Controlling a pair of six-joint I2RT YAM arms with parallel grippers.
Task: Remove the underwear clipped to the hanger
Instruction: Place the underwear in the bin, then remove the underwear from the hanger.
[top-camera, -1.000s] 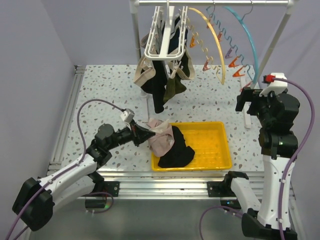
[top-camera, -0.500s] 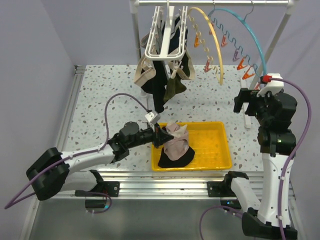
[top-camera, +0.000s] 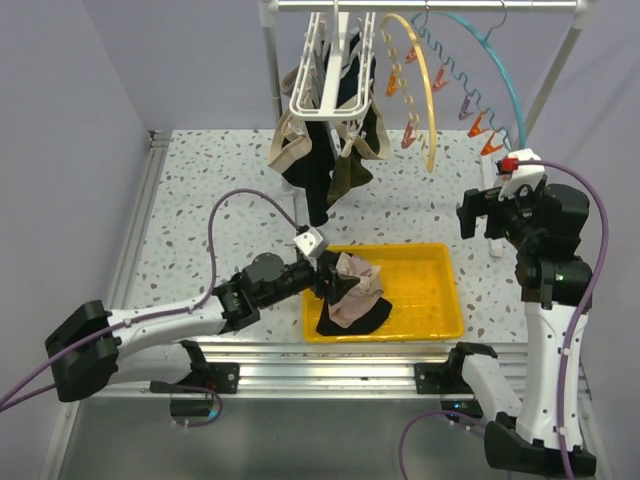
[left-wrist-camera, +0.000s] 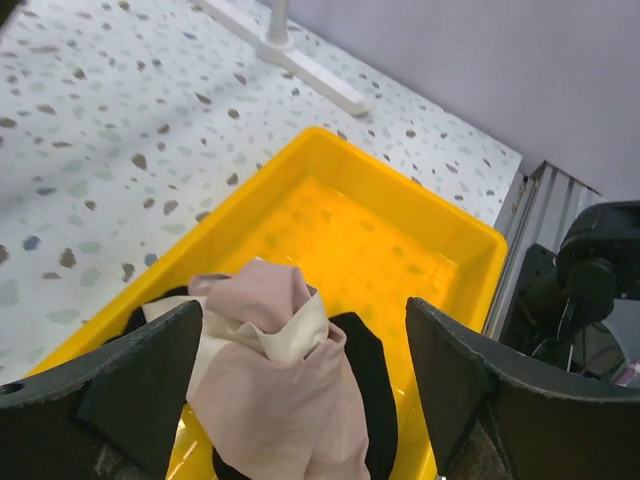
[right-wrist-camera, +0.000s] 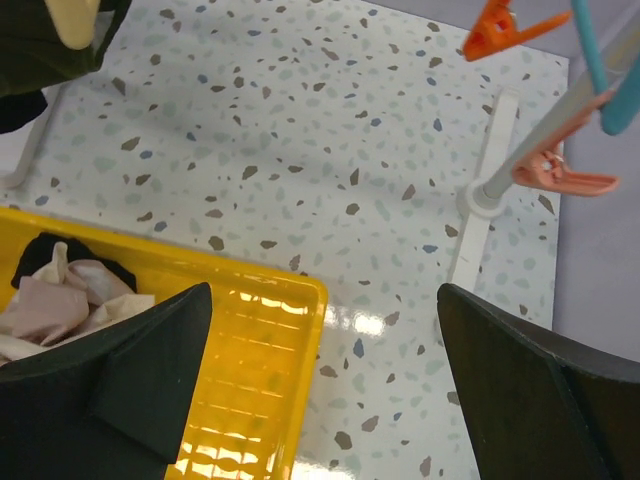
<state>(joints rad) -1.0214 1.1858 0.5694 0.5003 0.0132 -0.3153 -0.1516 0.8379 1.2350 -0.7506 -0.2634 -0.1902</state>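
Note:
Several pieces of underwear (top-camera: 318, 165), black, beige and olive, hang clipped to the white hanger (top-camera: 322, 92) on the rail. A pale pink-beige piece (top-camera: 352, 288) lies loose on a black piece (top-camera: 358, 318) in the yellow tray (top-camera: 430, 290). My left gripper (top-camera: 333, 282) hovers at the tray's left end, open, its fingers either side of the pink piece (left-wrist-camera: 285, 375) without pinching it. The black piece (left-wrist-camera: 370, 385) shows beneath. My right gripper (top-camera: 478, 214) is open and empty, raised right of the tray; the right wrist view looks down past its fingers (right-wrist-camera: 150, 370) at the tray's corner (right-wrist-camera: 300, 300).
Yellow (top-camera: 425, 95) and blue (top-camera: 500, 70) curved hangers with orange clips (top-camera: 478, 125) hang on the rail's right half. The rack's white post (top-camera: 272, 70) and foot (right-wrist-camera: 478, 220) stand on the speckled table. An aluminium frame (top-camera: 330, 365) runs along the near edge.
My left gripper carried the pink piece rightward over the tray and opened. The piece now rests on the black one. The right arm shifted slightly left.

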